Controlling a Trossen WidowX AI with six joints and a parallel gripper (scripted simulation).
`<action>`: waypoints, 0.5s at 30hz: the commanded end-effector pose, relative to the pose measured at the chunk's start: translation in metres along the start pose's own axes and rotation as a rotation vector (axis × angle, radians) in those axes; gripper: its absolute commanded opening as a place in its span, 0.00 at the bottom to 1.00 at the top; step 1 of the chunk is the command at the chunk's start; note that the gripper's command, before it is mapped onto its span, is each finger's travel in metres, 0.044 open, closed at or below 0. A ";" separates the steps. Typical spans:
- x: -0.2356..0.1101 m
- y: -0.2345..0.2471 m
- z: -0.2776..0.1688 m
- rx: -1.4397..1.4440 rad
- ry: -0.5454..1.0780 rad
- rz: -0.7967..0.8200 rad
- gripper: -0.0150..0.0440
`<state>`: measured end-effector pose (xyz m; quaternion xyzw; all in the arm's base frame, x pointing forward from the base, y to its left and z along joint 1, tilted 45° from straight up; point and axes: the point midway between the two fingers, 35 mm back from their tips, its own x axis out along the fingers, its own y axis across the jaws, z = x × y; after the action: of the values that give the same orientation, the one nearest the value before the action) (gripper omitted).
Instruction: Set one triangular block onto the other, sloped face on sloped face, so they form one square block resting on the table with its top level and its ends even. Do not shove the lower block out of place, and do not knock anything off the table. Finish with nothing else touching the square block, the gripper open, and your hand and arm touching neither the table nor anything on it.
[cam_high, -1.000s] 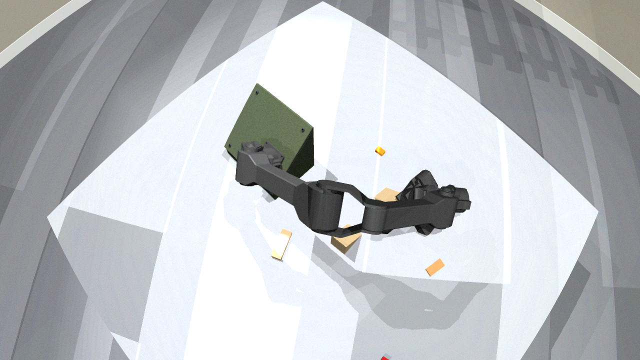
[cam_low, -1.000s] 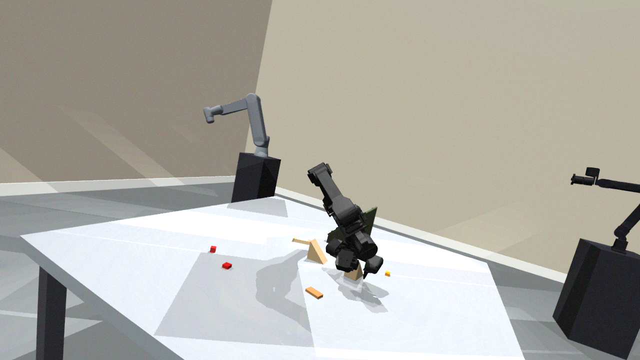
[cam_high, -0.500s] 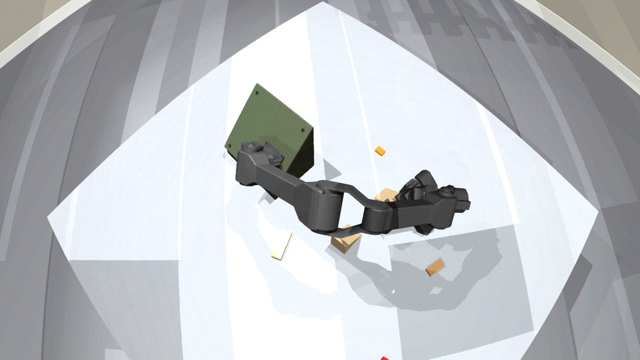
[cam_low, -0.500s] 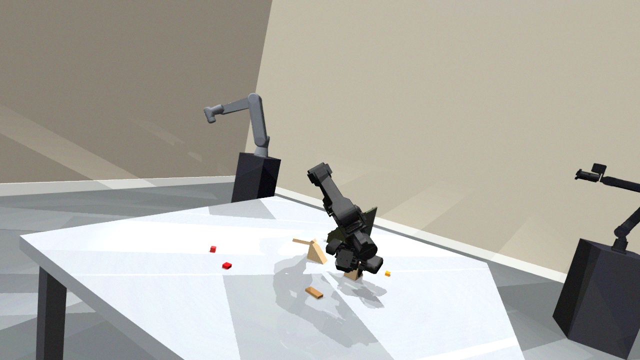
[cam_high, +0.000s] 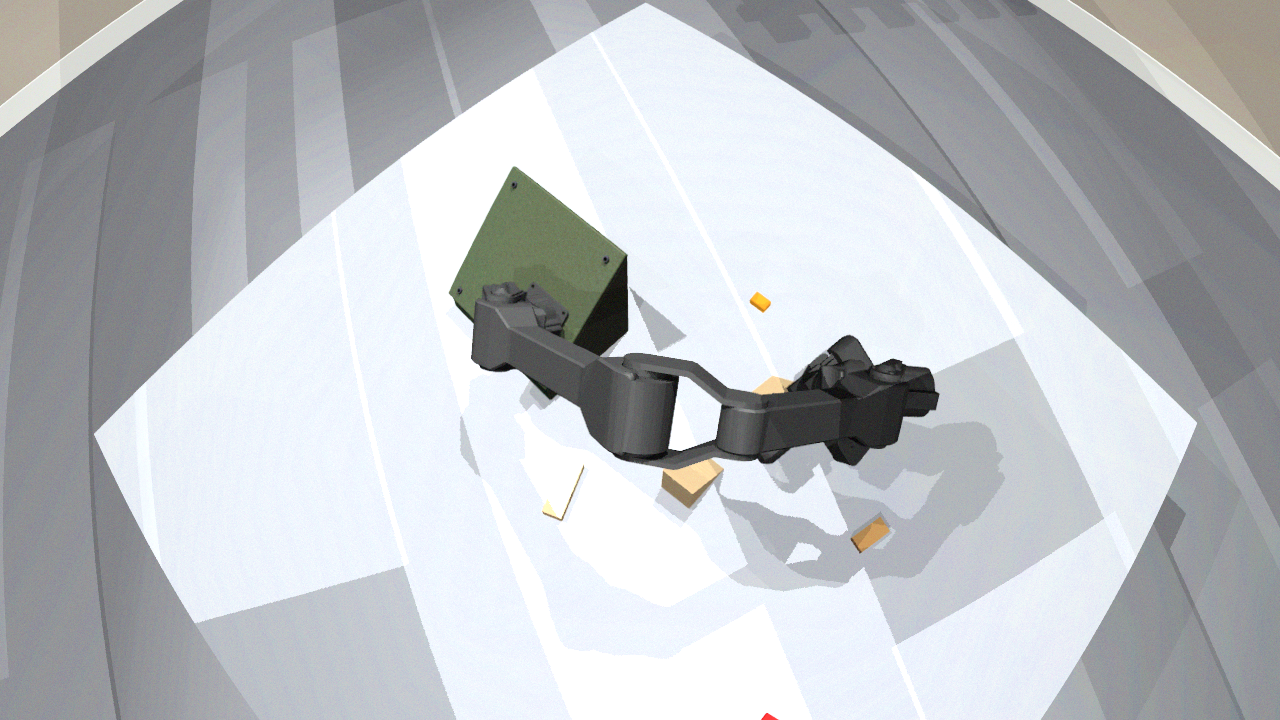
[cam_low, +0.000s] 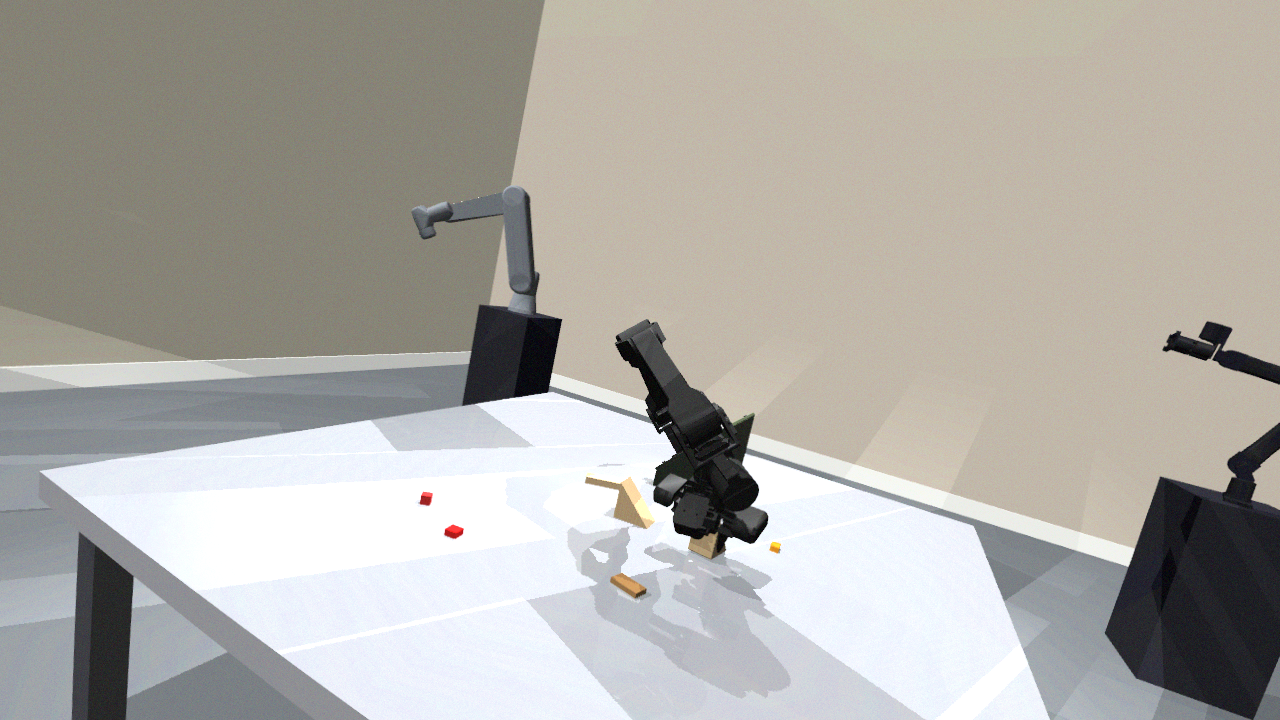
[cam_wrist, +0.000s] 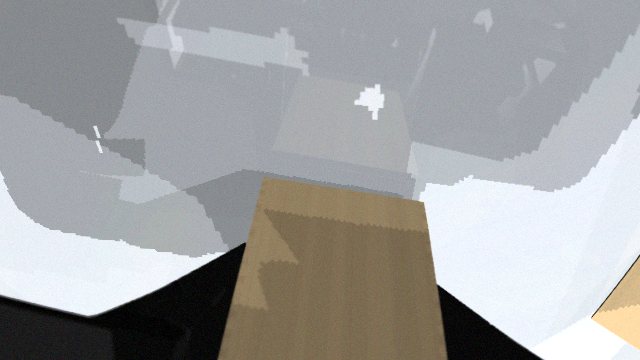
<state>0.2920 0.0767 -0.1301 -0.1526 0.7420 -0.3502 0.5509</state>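
My gripper (cam_high: 810, 398) (cam_low: 713, 530) (cam_wrist: 328, 269) is shut on one tan triangular block (cam_high: 771, 385) (cam_low: 707, 544) (cam_wrist: 335, 270), low at the table top. In the wrist view the black fingers press against both sides of the block's wooden face. My wrist hides most of this block in the top view. I cannot tell whether the block still touches the table. The other triangular block (cam_high: 691, 481) (cam_low: 633, 504) (cam_wrist: 620, 312) stands on the table a short way off, partly under my forearm, apart from the held one.
My arm is mounted on a green base plate (cam_high: 546, 255). A thin tan plank (cam_high: 563, 492) (cam_low: 601, 481), a small orange slab (cam_high: 870, 534) (cam_low: 628, 584), a yellow cube (cam_high: 759, 300) (cam_low: 775, 547) and two red cubes (cam_low: 426, 497) (cam_low: 453, 531) lie on the table.
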 end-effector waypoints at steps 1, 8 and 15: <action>-0.002 0.000 -0.008 -0.006 -0.098 -0.008 0.25; -0.006 0.000 -0.021 -0.007 -0.280 -0.004 0.25; -0.008 0.001 -0.034 -0.008 -0.458 -0.001 0.25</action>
<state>0.2702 0.0926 -0.1218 -0.2176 0.6268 -0.3122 0.6799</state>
